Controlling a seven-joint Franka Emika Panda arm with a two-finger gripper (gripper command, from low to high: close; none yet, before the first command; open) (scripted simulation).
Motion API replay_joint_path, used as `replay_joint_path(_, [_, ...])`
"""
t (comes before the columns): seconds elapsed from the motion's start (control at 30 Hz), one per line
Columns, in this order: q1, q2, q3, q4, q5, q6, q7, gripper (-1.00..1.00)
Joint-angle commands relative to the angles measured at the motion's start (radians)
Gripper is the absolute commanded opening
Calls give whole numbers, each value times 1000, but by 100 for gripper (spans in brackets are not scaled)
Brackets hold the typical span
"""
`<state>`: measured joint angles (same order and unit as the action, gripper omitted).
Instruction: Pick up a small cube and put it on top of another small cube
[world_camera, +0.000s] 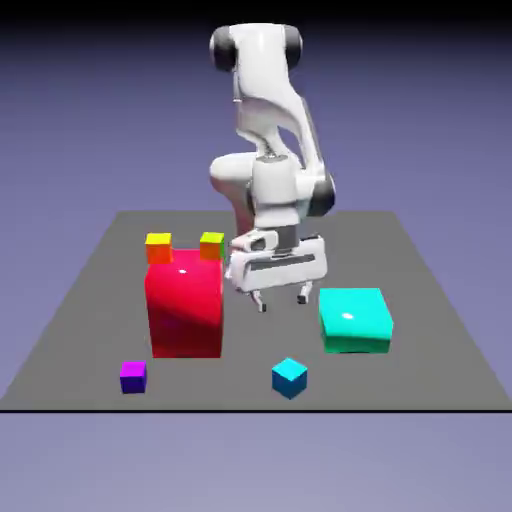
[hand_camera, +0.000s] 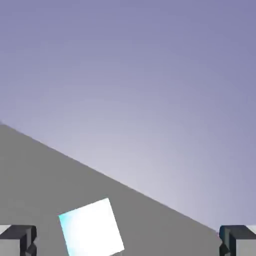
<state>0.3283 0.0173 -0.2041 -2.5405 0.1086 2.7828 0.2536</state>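
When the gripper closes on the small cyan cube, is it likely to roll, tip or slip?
Rolling looks unlikely: the small cyan cube sits flat on the table on a square face. It probably stays rigid, given crisp edges. Its glossy faces might slip slightly, and it sits turned relative to the open gripper, so it may twist.

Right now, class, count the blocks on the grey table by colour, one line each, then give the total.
Red block: 1
Large cyan block: 1
Small cyan cube: 1
Purple cube: 1
Orange cube with yellow top: 1
Green cube: 1
Total: 6
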Motion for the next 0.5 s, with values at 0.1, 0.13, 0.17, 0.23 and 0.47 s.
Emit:
replay_joint_path(0.1, [78, 145, -50, 67, 27, -63, -120, 0])
replay_joint_path(0.13, [98, 181, -63, 83, 34, -78, -150, 0])
replay_joint_path(0.17, [117, 217, -76, 100, 40, -94, -180, 0])
replay_joint_path(0.23, [140, 261, -91, 120, 48, -113, -216, 0])
replay_joint_path(0.47, [59, 450, 10, 157, 143, 38, -286, 0])
